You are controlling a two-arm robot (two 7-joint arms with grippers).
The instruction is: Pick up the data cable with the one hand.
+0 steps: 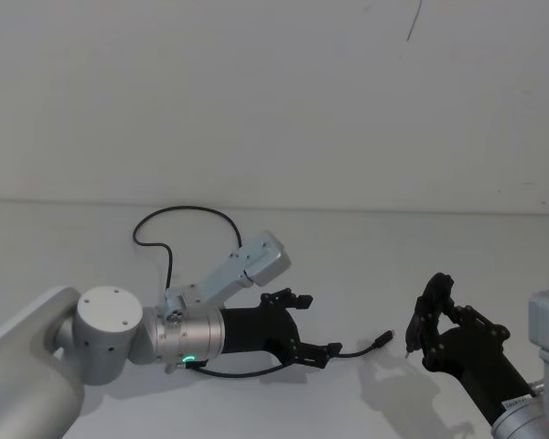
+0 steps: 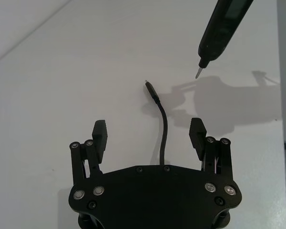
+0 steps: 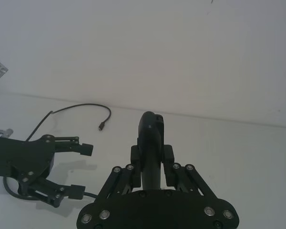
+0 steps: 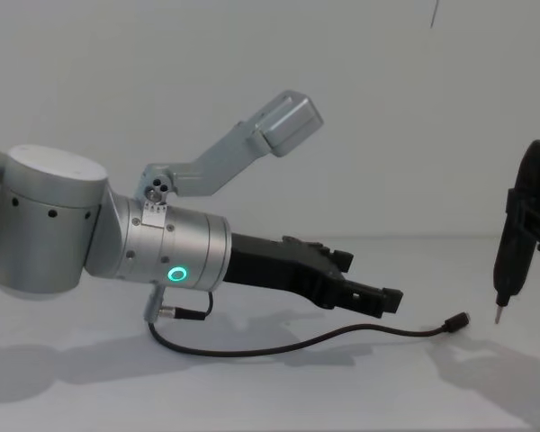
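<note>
Head view, data cable first: lies flat on the white tabletop, curls in a loop toward the back, ducks behind the left arm, comes out again under the left gripper. Ends fwd of it w/ a small dark plug, pointing toward the robot's right. Left wrist view, same data cable: runs out from under the gripper body, straight up the middle btwn the two fingertips, touching neither, then bends off to its plug. Chest view: sags along the tabletop below the left gripper, plug end lifted a little. Other plug seen in right wrist view, well apart, near the back of the tabletop. Left jaws: spread wide, nothing held, low over the cable, roughly level. Behind them, thick silver wrist w/ green ring lit. Right gripper: off to the right side, jaws closed on a slim black tool. Held near upright, metal pin tip down, hanging just above the tabletop, near the fwd plug but not touching. Same tool in left wrist view, tip beyond the plug, shadow cast beside it.
</note>
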